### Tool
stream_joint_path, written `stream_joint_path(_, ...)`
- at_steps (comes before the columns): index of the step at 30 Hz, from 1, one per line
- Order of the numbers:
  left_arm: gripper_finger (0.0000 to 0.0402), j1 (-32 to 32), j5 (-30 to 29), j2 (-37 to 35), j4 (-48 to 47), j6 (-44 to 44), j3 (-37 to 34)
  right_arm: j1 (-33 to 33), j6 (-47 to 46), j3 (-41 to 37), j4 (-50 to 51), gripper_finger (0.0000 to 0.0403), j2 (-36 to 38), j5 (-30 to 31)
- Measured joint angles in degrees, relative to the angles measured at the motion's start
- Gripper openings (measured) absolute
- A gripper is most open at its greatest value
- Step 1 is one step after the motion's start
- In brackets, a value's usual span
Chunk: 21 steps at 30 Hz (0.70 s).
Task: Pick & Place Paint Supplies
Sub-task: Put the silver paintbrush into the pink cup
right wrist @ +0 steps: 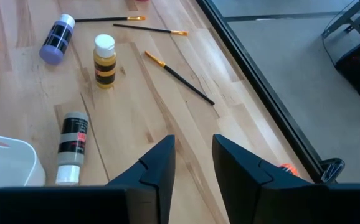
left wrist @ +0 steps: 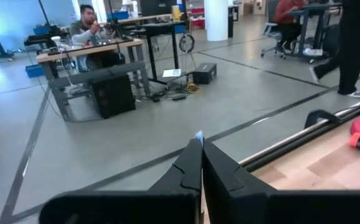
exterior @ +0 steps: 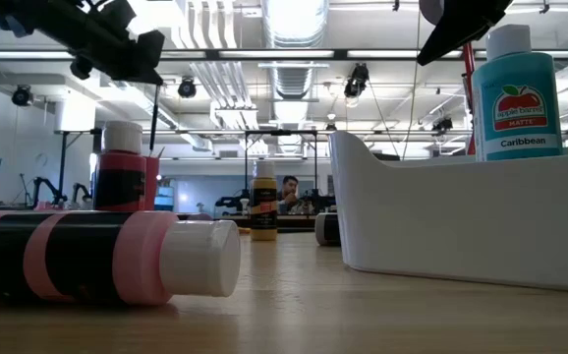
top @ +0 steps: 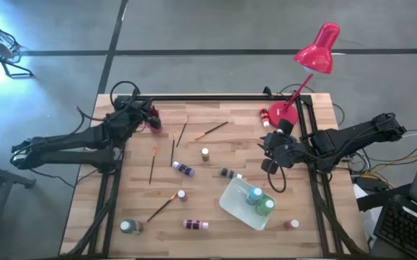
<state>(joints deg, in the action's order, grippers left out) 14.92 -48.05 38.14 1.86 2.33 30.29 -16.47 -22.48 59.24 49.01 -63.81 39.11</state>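
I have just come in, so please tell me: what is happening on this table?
A two-armed robot is sorting paint supplies. Two bottles already stand in the white tray; other bottles and brushes lie scattered on the table. The right gripper hovers empty above the wood, jaws apart. The left gripper waits shut at the far left corner.

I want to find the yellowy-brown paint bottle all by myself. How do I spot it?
Start at the red desk lamp at the table's far right corner, then look toward the middle of the wooden table. There a small yellow-brown bottle stands upright by itself, white cap up. The dark bottle and the purple bottle near it both lie on their sides.
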Motion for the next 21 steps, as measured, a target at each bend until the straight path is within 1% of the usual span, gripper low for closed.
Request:
stream_joint_path(5, 0.0000, 0.35, -0.63, -0.67, -0.86, -0.81, 0.65, 0.00, 0.01, 0.00, -0.07, 0.0093, 0.00, 0.53)
stream_joint_path(7, 0.0000, 0.65, -0.94, -0.43, -1.41, -0.60, -0.03, 0.00, -0.02, 0.00, -0.09, 0.0091, 0.00, 1.67)
stream_joint_path(12, 0.0000, 2.18, -1.04, 0.22, -1.11, 1.05, -2.62, 0.02, 0.00, 0.00, -0.11, 0.0089, 0.00, 1.81)
stream_joint_path(21, 0.0000, 5.10, -0.71, 0.30, 9.32, 2.15, -10.71, 0.02, 0.00, 0.00, -0.44, 0.0114, 0.00, 1.88)
